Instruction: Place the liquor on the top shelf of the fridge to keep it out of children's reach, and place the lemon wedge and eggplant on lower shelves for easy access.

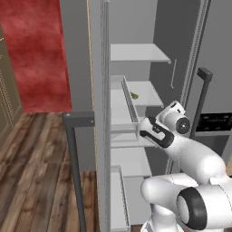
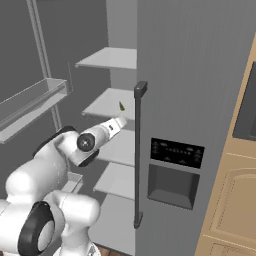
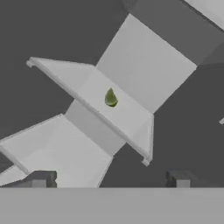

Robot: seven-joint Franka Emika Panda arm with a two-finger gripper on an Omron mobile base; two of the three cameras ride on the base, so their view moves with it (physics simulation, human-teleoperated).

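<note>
The fridge (image 2: 200, 70) has its left door swung open. The lemon wedge (image 1: 134, 95) (image 2: 122, 106) (image 3: 111, 98) lies alone on the second shelf (image 3: 131, 118), one level below the bare top shelf (image 1: 136, 52) (image 2: 112, 57). My gripper (image 2: 120, 121) (image 3: 109, 180) is open and holds nothing. It sits just outside the front edge of the lemon's shelf, a little above it, pointing at the wedge. The liquor and the eggplant are out of view.
The open door (image 1: 97, 136) carries clear bins (image 1: 129, 102) and a dark bar handle (image 1: 74, 154) close to my arm's left. The shut right door has a handle (image 2: 138, 150) and a dispenser panel (image 2: 176, 152). Lower shelves (image 2: 120, 180) sit beneath. Tan cabinets (image 2: 235, 200) stand to the right.
</note>
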